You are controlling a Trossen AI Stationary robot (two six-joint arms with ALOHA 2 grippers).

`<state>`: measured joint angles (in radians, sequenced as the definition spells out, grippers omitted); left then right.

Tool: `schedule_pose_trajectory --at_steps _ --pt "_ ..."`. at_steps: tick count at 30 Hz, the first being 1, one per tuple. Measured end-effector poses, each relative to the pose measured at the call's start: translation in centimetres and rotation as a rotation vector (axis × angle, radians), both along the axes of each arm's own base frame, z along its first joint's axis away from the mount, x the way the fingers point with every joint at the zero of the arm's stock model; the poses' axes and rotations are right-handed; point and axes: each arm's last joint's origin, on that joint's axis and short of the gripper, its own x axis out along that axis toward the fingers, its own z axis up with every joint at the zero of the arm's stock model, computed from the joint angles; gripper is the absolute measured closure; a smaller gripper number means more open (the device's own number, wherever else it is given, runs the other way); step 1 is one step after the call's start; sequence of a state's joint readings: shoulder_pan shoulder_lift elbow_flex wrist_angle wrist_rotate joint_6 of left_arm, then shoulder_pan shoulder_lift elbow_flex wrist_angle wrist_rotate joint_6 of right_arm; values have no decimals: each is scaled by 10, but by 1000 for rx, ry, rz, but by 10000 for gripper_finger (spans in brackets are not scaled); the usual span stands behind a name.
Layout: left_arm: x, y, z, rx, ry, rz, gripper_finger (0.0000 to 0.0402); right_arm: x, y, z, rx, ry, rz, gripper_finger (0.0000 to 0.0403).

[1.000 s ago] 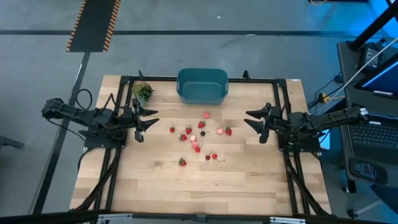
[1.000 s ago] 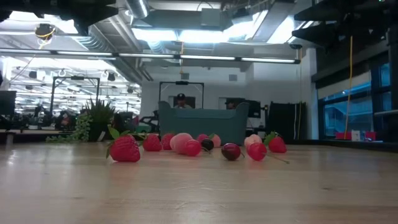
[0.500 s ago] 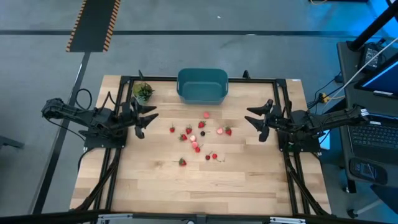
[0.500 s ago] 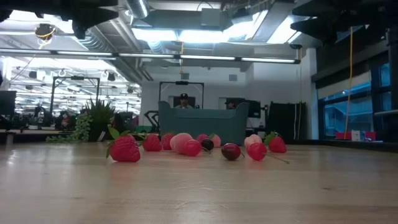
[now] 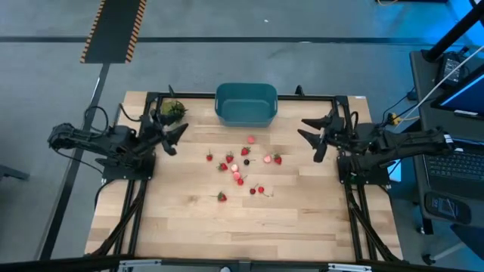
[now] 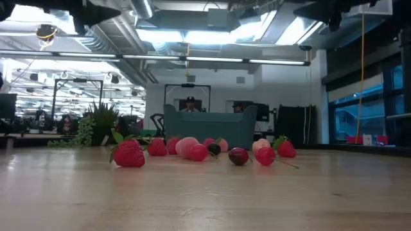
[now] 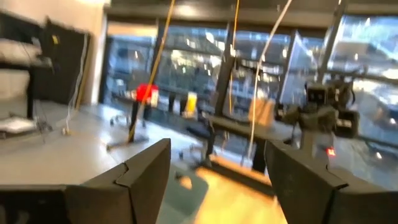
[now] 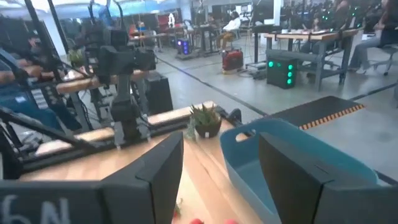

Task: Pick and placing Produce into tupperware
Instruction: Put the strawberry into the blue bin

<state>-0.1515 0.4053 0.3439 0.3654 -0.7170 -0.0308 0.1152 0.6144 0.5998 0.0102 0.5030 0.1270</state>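
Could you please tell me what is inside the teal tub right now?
The tupperware looks empty from above; the produce lies on the table.

It was a large open lab: long work desks [image 8: 305, 37], exposed ceiling pipes [image 6: 154, 56], and big glass windows [image 7: 186, 68].

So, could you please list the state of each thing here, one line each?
Blue tub: upright at the table's far edge, nothing visible inside.
Strawberries: scattered loose on the table, none in the tub.
Plant: upright, left of the tub.
Left gripper: open, holding nothing, above the table near the plant.
Right gripper: open, holding nothing, above the table's right side.
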Motion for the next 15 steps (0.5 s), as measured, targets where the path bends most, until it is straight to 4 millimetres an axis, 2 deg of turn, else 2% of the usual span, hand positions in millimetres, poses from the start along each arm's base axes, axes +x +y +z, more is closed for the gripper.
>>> schedule_pose_trajectory --at_steps 5,7,15 --pt "-1 0 4 29 -22 12 151 -1 0 15 85 -68 2 195" --pt "-1 0 3 30 -10 12 149 0 0 19 93 -28 0 186" --pt "0 0 1 33 18 10 148 16 1 10 -30 154 -8 107"
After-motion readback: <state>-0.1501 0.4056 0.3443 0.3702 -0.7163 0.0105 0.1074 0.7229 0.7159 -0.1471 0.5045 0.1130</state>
